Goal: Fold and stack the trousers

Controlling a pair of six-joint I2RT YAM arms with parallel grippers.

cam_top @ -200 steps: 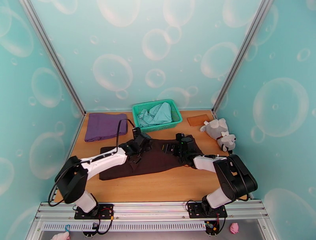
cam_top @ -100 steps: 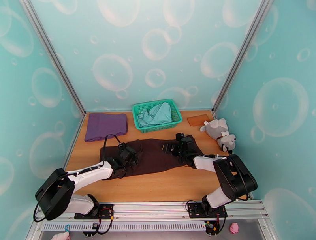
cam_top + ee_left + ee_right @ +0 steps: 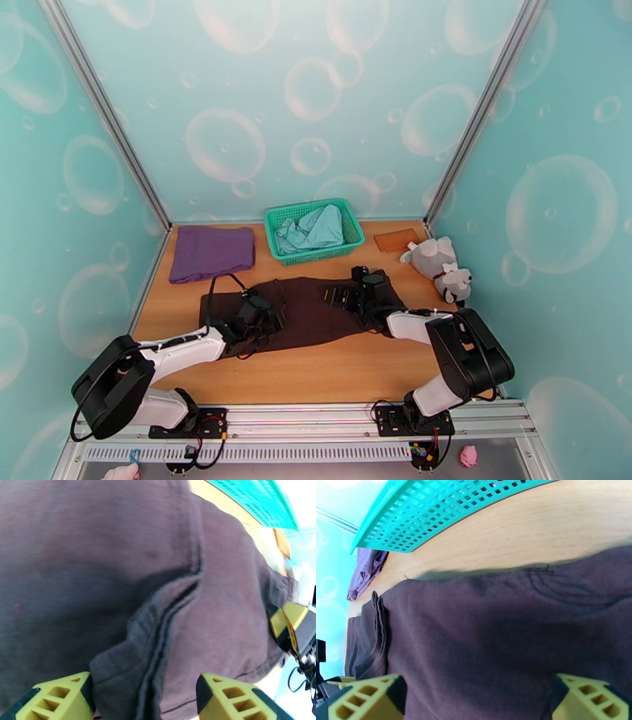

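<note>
The dark brown trousers (image 3: 308, 316) lie flat across the middle of the table, left to right. My left gripper (image 3: 254, 314) rests low over their left part. In the left wrist view its yellow fingers (image 3: 59, 695) stand apart, open, with a raised seam fold of the trousers (image 3: 118, 559) between them (image 3: 144, 689). My right gripper (image 3: 347, 298) sits over the right part of the cloth. Its jaws are wide open above smooth brown fabric (image 3: 493, 630), with nothing gripped (image 3: 474, 693).
A green mesh basket (image 3: 320, 254) holding a pale teal garment (image 3: 312, 227) stands just behind the trousers. A folded purple cloth (image 3: 212, 251) lies at the back left, a grey plush toy (image 3: 438, 268) and a small brown square (image 3: 397, 239) at the right. Bare wood (image 3: 316, 371) runs along the near edge.
My left arm dropped and drew back toward the near left along the trousers, and its fingers spread a little wider. The right arm stayed still.
</note>
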